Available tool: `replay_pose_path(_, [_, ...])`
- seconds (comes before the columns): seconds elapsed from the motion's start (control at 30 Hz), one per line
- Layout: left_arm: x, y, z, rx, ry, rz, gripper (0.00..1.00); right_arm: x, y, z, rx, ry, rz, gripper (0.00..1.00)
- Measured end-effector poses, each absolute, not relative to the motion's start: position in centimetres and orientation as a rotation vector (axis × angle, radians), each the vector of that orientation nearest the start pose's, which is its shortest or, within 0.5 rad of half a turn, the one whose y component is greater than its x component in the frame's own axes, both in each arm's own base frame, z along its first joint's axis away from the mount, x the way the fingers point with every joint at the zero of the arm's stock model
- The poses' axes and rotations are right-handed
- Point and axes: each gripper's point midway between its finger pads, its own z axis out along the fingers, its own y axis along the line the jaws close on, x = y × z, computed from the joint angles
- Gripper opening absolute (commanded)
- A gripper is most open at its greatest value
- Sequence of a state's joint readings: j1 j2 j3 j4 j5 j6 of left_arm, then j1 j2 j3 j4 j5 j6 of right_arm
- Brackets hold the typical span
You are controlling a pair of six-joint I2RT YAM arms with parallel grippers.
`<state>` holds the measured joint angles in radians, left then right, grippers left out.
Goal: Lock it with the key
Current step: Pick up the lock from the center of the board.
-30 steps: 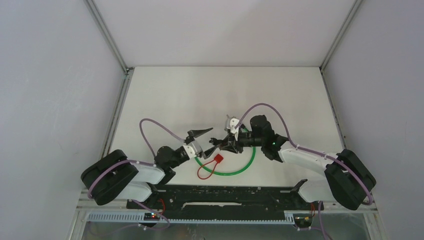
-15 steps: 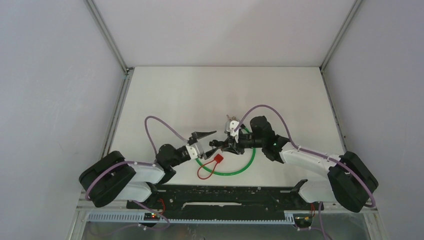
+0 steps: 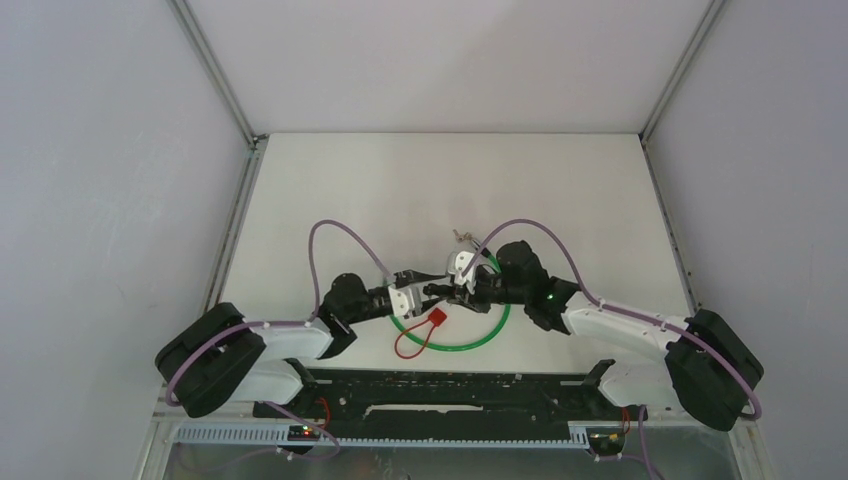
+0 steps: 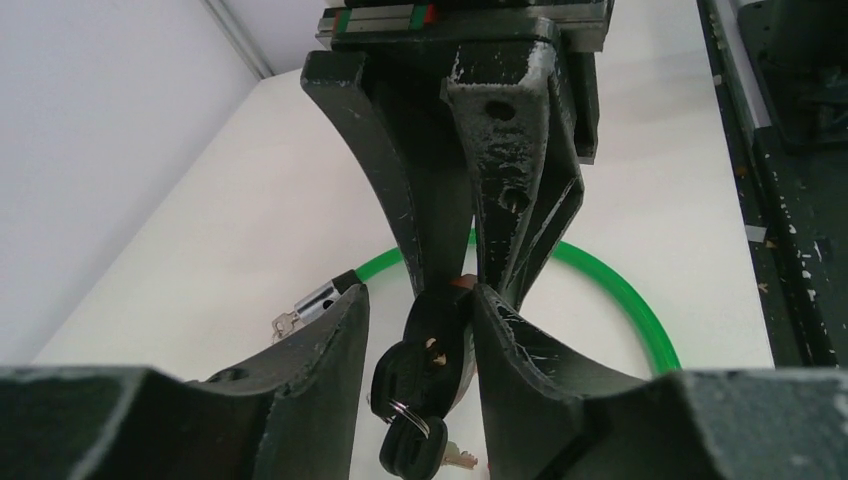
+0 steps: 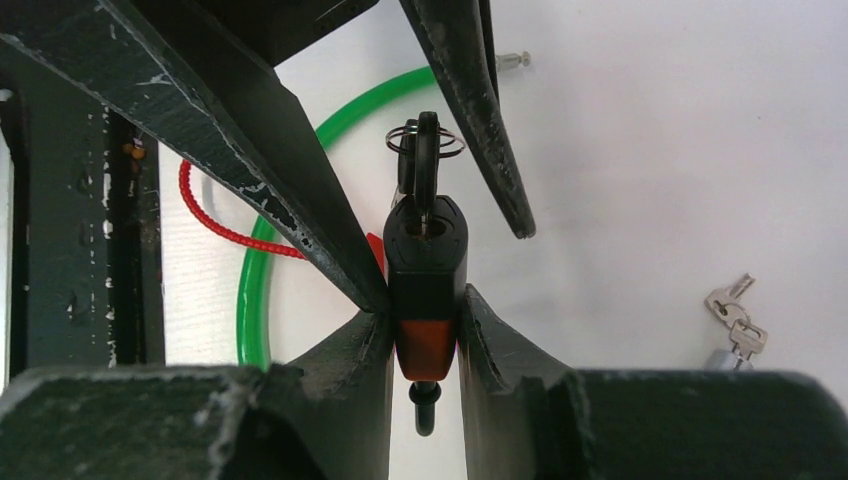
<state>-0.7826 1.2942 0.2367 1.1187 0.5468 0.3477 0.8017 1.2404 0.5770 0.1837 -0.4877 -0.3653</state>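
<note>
My right gripper (image 5: 425, 318) is shut on a black and orange padlock (image 5: 425, 262), held above the table. A black-headed key (image 5: 421, 160) sits in the padlock's end, and a second key (image 4: 412, 450) hangs from its ring. My left gripper (image 4: 420, 300) faces the right one, its jaws apart on either side of the key head (image 4: 410, 370). Its right finger (image 4: 520, 340) lies against the key and lock, while its left finger (image 4: 320, 350) stands a little off. From above, both grippers (image 3: 428, 290) (image 3: 455, 290) meet tip to tip at the table's middle.
A green cable loop (image 3: 485, 338) lies on the table under the grippers, its silver end (image 4: 315, 300) carrying small keys (image 3: 460, 237). A small red lock (image 3: 436, 317) with a thin red cable (image 3: 408, 346) lies just in front. The arm bases line the near edge.
My left arm has reached right toward the padlock, and its jaws have narrowed around the key head. The right gripper has kept hold of the padlock and barely moved.
</note>
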Motion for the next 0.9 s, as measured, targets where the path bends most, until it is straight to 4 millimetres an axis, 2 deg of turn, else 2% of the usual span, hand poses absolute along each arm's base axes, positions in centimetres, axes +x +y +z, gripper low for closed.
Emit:
replay_pose_path(0.2, [19.5, -30.8, 15.3, 1.223, 1.045, -0.751, 0.6, 19.7, 30.0, 10.9, -1.394, 1.557, 0.72, 0.0])
replay_pose_path(0.33, [19.4, -30.6, 14.3, 1.246, 1.078, -0.755, 0.63, 19.7, 29.7, 11.2, -1.389, 1.545, 0.699, 0.0])
replay_pose_path(0.47, [18.7, -30.5, 12.9, 1.294, 1.113, -0.79, 0.64, 19.7, 30.3, 12.2, -1.385, 1.49, 0.697, 0.0])
replay_pose_path(0.9, [18.4, -30.1, 12.5, 1.323, 1.121, -0.791, 0.44, 19.0, 30.8, 12.0, -1.427, 1.459, 0.682, 0.0])
